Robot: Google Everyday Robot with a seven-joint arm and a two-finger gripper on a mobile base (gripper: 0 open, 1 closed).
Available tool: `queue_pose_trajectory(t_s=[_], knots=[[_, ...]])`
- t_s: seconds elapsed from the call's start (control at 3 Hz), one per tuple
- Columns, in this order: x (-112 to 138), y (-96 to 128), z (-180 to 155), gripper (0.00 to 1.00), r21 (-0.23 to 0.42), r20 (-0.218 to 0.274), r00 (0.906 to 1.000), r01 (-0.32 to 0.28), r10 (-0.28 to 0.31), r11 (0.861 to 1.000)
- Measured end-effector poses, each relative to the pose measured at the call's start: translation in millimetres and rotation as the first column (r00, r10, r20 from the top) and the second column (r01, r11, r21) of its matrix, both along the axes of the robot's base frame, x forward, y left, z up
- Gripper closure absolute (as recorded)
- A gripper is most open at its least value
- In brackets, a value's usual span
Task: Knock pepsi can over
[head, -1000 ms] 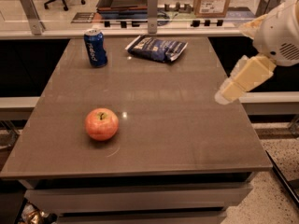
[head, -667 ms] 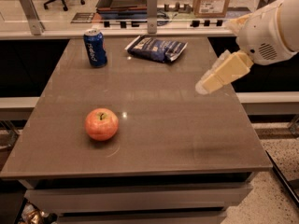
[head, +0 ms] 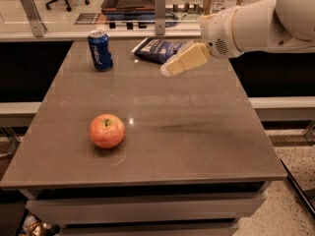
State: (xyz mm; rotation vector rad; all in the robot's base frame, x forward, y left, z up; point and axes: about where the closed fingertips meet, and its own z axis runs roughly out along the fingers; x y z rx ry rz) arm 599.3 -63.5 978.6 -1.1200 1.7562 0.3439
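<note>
My end effector (head: 170,70) hangs above the far right part of the worktop (head: 206,141). Its pale tip points down and to the left, and from the camera it overlaps the near right edge of the bag (head: 157,49). It is open. My arm (head: 256,21) reaches in from the right. The can (head: 100,50) stands upright near the far left corner, well apart from my end effector, with the bag lying to its right. An apple (head: 107,131) sits on the near left part, well apart from the can.
</note>
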Motion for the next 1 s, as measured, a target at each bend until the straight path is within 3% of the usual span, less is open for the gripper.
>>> queue_pose_trajectory(t_s=[0.33, 1.0], knots=[[6, 3, 0, 0.0, 0.01, 0.003, 1.0, 0.007, -0.007, 1.0], [53, 44, -24, 0.0, 0.139, 0.025, 0.9995, -0.024, 0.021, 0.99]])
